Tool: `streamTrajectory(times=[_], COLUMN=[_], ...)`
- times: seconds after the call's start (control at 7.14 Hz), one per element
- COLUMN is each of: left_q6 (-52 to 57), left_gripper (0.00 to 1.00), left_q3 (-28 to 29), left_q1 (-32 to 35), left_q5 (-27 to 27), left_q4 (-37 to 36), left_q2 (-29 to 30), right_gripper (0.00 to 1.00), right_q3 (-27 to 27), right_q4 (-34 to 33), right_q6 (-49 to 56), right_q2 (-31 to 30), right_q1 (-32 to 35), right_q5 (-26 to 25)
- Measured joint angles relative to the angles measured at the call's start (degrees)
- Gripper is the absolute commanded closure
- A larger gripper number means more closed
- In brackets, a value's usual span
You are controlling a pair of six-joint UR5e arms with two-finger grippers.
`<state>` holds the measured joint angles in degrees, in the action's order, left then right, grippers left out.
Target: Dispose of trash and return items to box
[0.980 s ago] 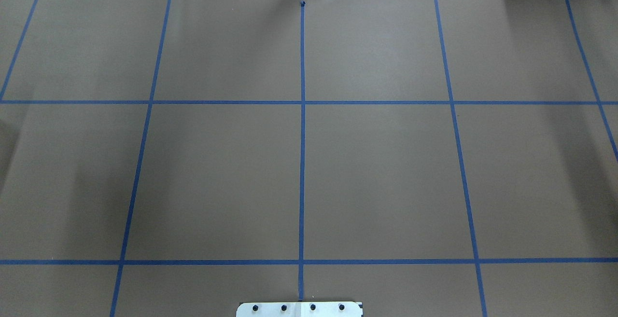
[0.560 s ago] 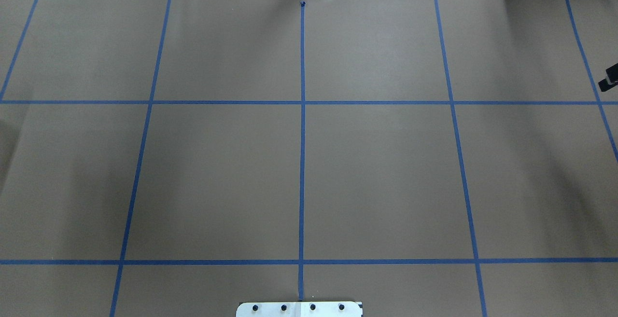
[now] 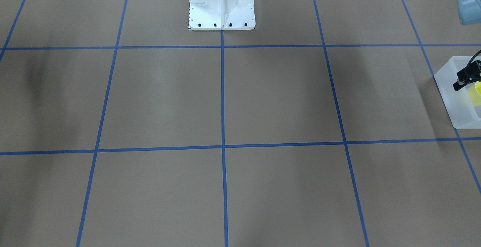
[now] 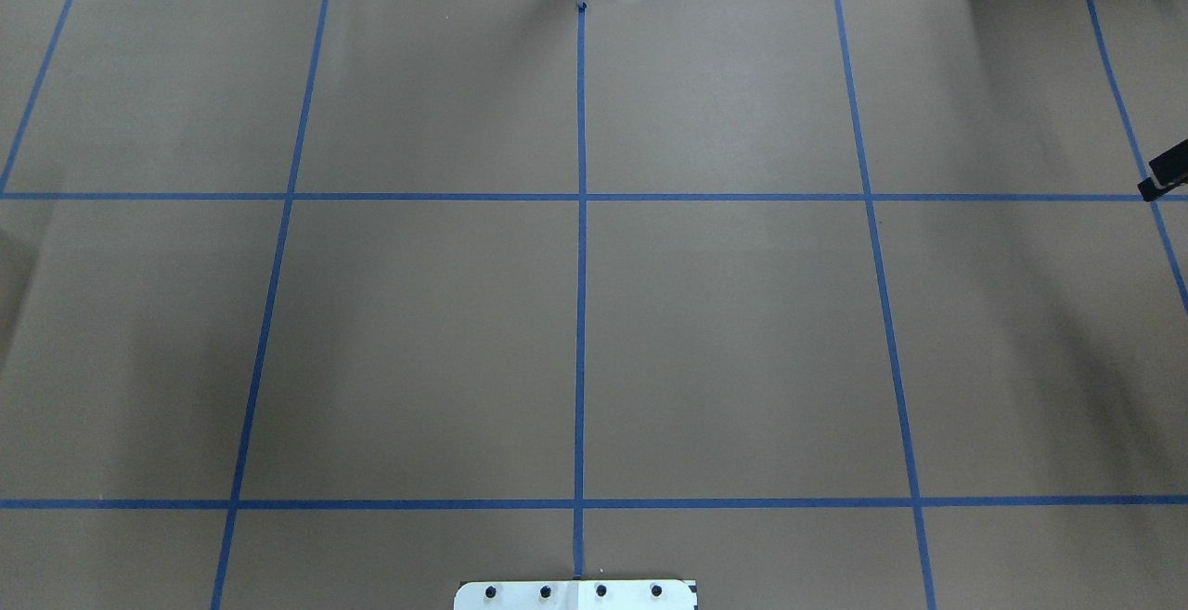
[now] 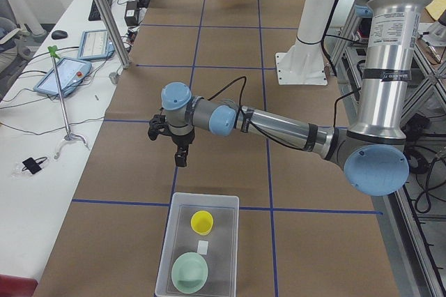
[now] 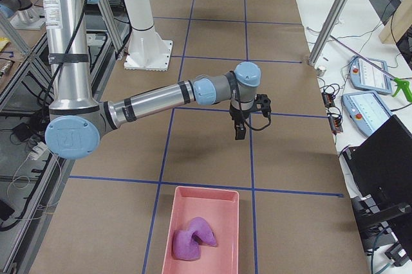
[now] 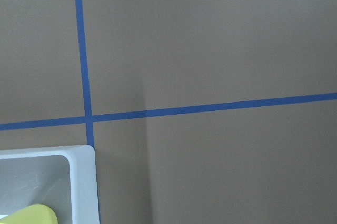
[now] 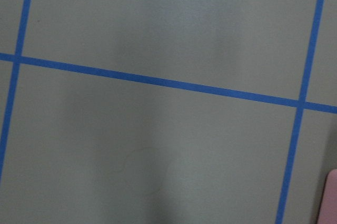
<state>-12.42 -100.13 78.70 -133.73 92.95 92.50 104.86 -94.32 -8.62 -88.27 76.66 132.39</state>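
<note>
The frosted-white box [image 5: 173,242] stands at the table's end near the left arm. In it are the yellow cup [image 5: 202,222] and the sage-green bowl [image 5: 189,271], with a small white scrap [image 5: 203,247] between them. My left gripper [image 5: 180,160] hangs above the table just beyond the box's far end, holding nothing that I can see. It shows at the edge of the front view [image 3: 459,84] over the box [image 3: 451,100]. My right gripper [image 6: 239,134] hangs over bare table and only its tip shows overhead [image 4: 1151,188]. I cannot tell whether either gripper is open or shut.
A pink tray [image 6: 222,197] with a crumpled purple thing [image 6: 193,238] in it lies at the table's end near the right arm. The white robot pedestal [image 3: 221,2] stands at the table's middle edge. Tablets and poles stand on the operators' side table [image 5: 66,74].
In the overhead view the right gripper's tip has come in at the right edge and moved a little down and inward. I cannot tell whether the left gripper has opened or closed.
</note>
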Motion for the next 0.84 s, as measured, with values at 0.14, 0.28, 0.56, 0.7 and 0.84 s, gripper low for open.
streamTrajectory(times=[0.14, 0.28, 0.56, 0.7, 0.84], left_q6=[1.7, 2.7, 3.2, 3.3, 3.3], left_gripper=[0.02, 0.02, 0.02, 0.02, 0.02], left_q3=[-0.3, -0.5, -0.8, -1.0, -1.0], left_q1=[0.5, 0.9, 1.4, 1.9, 2.4], left_q5=[0.0, 0.0, -0.4, -0.6, -0.6], left_q4=[0.8, 1.2, 1.1, 1.1, 1.0], left_q2=[-1.4, -2.5, -3.3, -3.4, -3.3], right_gripper=[0.0, 0.0, 0.0, 0.0, 0.0], right_q3=[-1.2, -1.9, -2.1, -2.0, -1.9], right_q4=[-0.2, -0.2, 0.0, 0.2, 0.3], right_q6=[5.1, 7.8, 9.0, 9.1, 9.1], right_q2=[-1.2, -2.1, -2.4, -2.4, -2.4], right_q1=[2.9, 5.0, 6.4, 6.5, 6.5], right_q5=[0.2, 0.5, 0.6, 0.5, 0.5])
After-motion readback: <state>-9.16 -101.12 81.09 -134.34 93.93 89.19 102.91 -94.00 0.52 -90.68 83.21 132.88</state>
